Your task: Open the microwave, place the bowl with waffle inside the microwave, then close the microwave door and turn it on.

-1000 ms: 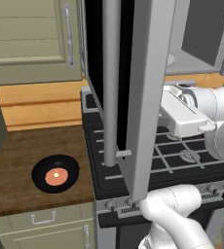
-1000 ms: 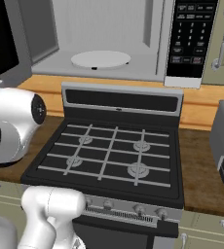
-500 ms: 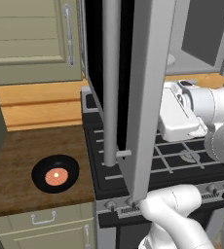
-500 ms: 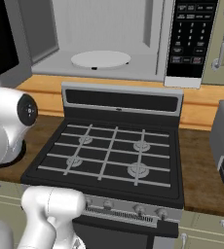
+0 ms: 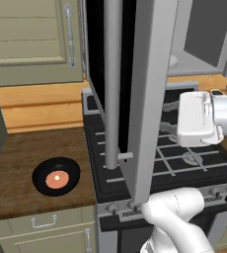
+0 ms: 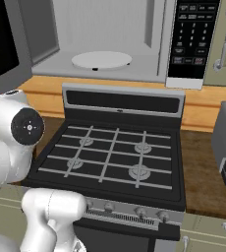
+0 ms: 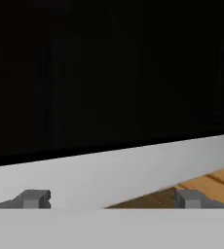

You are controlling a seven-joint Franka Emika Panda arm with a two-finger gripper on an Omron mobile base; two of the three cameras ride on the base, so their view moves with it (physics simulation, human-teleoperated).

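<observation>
door: the wide black glass microwave door [image 5: 135,94] is swung wide so food fits in | claw: the gripper [image 7: 109,198] is spread apart, nothing held | bowl: the black bowl with waffle [image 5: 56,176] is waiting on the brown wooden counter [image 5: 17,163], left of the stove [image 6: 115,157]

The arm's white hand section [image 5: 199,119] has drawn away from the microwave door [image 5: 150,89] — a second ago it sat right against the door's silver edge; now a strip of grate shows between it and that edge. In the right base view the round white joint [image 6: 29,127] has slid lower over the stove's left edge — more of the stove's near corner is covered.
</observation>
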